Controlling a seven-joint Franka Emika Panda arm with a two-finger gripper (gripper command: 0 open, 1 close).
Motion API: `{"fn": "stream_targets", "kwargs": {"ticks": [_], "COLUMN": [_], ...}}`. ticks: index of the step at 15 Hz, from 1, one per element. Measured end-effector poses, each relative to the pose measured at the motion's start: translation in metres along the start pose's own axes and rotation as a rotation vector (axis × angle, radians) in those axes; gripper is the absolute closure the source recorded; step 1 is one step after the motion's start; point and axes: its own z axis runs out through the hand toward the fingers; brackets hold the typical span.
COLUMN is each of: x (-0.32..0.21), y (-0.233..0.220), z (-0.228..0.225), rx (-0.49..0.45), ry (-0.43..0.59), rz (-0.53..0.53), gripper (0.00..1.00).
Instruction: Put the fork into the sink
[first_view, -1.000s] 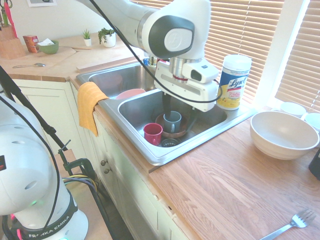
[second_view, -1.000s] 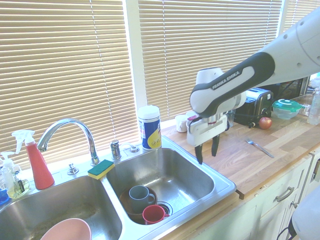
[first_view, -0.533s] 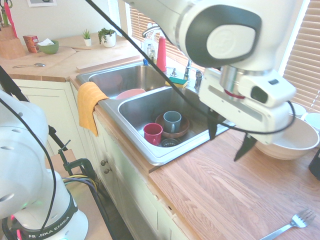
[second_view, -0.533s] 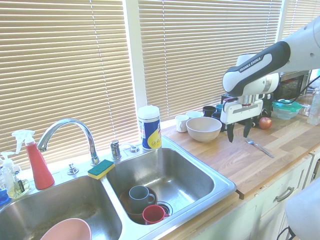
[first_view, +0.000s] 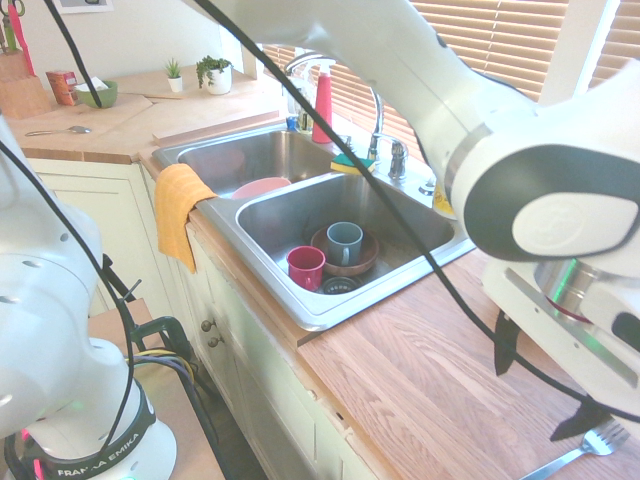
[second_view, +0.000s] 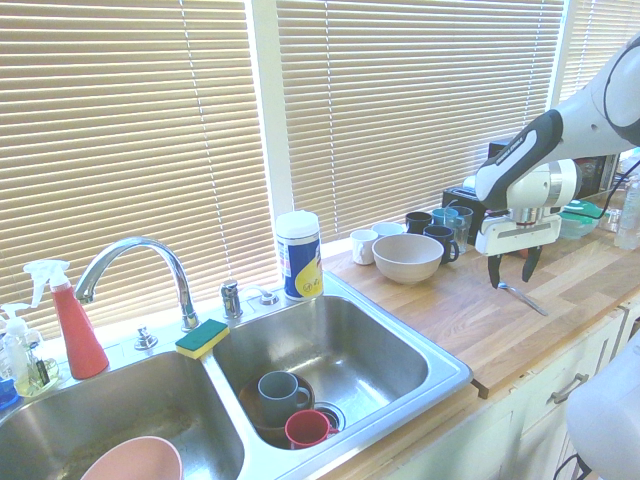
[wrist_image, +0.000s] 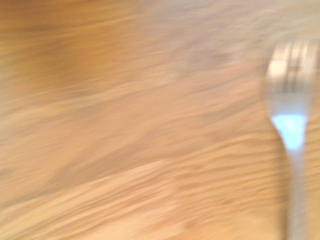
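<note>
The end effector (second_view: 510, 276) has moved away from the sink and lower, toward the fork. From left to right in the second exterior view: a double-basin steel sink (second_view: 340, 345) holding a blue-grey mug (second_view: 279, 397) and a red mug (second_view: 307, 429); a white bowl (second_view: 408, 259) on the wooden worktop (second_view: 440, 310); the end effector, fingers spread wide; and the silver fork (second_view: 524, 298), lying on the worktop.

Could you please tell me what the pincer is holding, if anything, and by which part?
Nothing: the pincer is open above the counter, and the fork lies there.
</note>
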Motion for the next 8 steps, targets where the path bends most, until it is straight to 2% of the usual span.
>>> {"fn": "stream_targets", "kwargs": {"ticks": [2,3,8], "x": [0.012,0.017,0.031], "y": [0.006,0.007,0.003], "z": [0.011,0.015,0.034], "rx": [-0.004,0.000,0.016], "ry": [-0.004,-0.006,0.003], "rz": [0.011,0.013,0.005], "gripper": [0.00,1.00,1.00]}}
